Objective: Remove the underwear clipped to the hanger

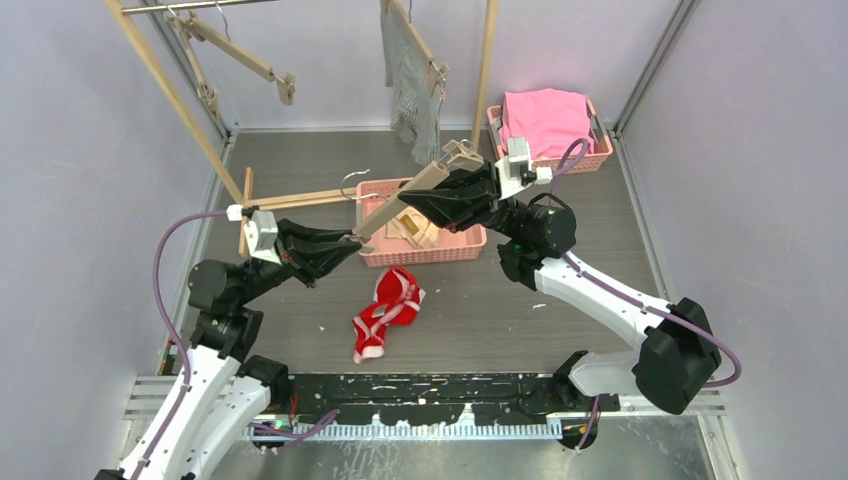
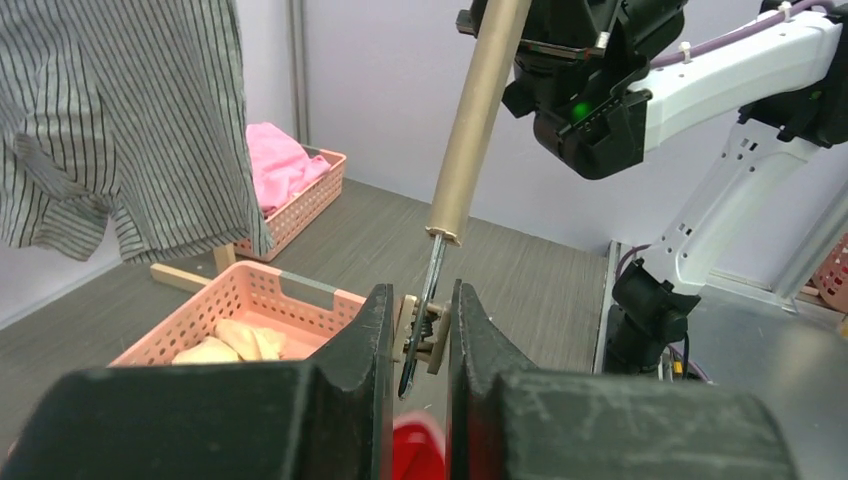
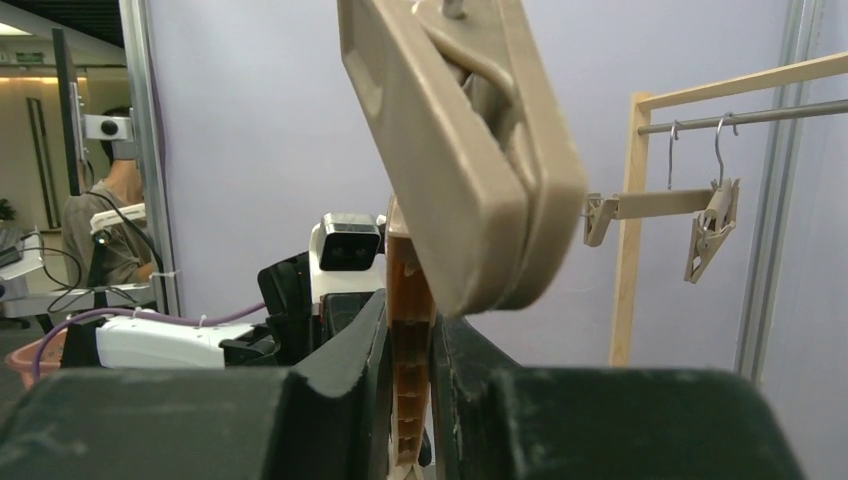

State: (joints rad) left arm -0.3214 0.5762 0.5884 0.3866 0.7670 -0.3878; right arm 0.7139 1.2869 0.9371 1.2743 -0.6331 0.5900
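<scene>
Gripping one wooden clip hanger [image 1: 430, 178] from both ends, we hold it slanted above a pink basket [image 1: 420, 255]. Our left gripper [image 1: 352, 240] is clenched on the small clip [image 2: 425, 335] at the bar's lower end. Our right gripper [image 1: 408, 202] is clamped tight on the hanger's upper stretch, just under a large clip [image 3: 470, 150].

We see the peach briefs [image 1: 415, 228] lying inside that basket. The red briefs [image 1: 388, 310] with white trim are falling towards the table [image 1: 500, 320] just in front of it, apart from both grippers. The grey-striped briefs [image 1: 408, 85] hang clipped to a second hanger [image 1: 420, 45] on the rack at the back. A far basket [image 1: 600, 158] holds a bright pink cloth [image 1: 545, 120].
</scene>
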